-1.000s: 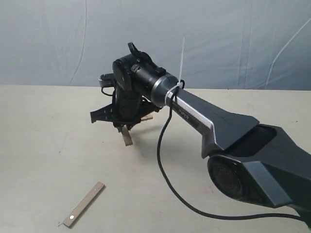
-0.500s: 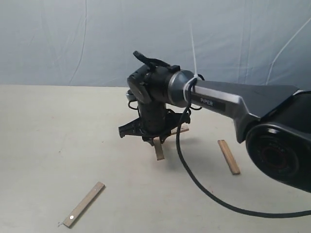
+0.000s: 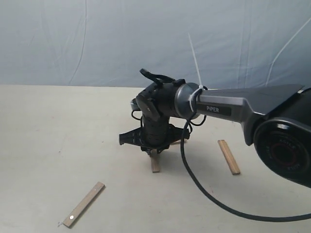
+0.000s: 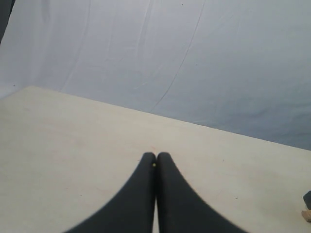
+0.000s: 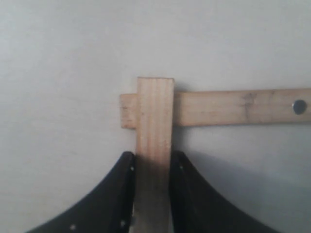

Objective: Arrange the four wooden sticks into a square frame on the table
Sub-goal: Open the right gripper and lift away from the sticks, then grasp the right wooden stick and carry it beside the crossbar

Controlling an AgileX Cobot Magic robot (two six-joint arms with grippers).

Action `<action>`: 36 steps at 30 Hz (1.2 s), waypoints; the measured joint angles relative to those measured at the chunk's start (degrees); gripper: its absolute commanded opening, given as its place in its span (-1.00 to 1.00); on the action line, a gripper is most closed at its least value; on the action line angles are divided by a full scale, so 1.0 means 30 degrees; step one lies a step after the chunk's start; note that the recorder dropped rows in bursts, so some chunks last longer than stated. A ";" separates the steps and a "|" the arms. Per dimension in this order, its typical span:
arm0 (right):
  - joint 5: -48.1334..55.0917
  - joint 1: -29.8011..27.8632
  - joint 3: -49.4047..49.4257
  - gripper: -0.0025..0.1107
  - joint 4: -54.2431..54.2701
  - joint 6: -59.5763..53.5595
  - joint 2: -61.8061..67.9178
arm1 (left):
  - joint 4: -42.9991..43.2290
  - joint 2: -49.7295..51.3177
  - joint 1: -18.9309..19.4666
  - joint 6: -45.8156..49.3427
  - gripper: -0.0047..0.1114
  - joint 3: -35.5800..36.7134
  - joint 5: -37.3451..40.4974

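Dotted stick (image 3: 83, 204) lies loose on the table (image 3: 43, 145), near left. At centre, the right tool (image 3: 153, 151) clamps the held stick (image 5: 154, 121) across the crossed stick (image 5: 233, 108) at its end, likely forming a corner. Spare stick (image 3: 229, 157) waits right. Left tool (image 4: 155, 161), pressed closed, holds nothing.

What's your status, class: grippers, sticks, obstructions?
Right gripper shut on flat light-brown wooden stick, crossing second stick near its end. Left gripper shut, empty. Two sticks loose on pale table; nothing blocking.
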 measured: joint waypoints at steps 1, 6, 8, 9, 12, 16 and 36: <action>-0.0040 0.0000 0.0000 -0.97 0.0000 0.0000 0.0000 | 0.0000 0.0000 0.0000 0.0000 -0.92 0.0000 0.0000; -0.0079 0.0000 0.0000 -0.47 0.0000 0.0549 0.0000 | 0.0000 0.0000 0.0000 0.0000 -0.92 0.0000 0.0000; -0.0147 0.0000 0.0009 -0.09 0.0081 0.0740 0.0000 | 0.0000 0.0000 0.0000 0.0000 -0.92 0.0000 0.0000; -0.0147 0.0000 0.0042 -0.05 0.0098 0.0785 -0.0050 | 0.0000 0.0000 0.0000 0.0000 -0.92 0.0000 0.0000; -0.0147 -0.0122 0.0081 -0.05 0.0241 0.0608 -0.1058 | 0.0000 0.0000 0.0000 0.0000 -0.92 0.0000 0.0000; 0.2082 -0.1892 0.0270 -0.39 0.1440 -0.3808 -0.3838 | 0.0000 0.0000 0.0000 0.0000 -0.92 0.0000 0.0000; -0.4731 -0.7341 1.0940 -0.17 0.2355 -0.8988 -0.6187 | 0.0000 0.0000 0.0000 0.0000 -0.92 0.0000 0.0000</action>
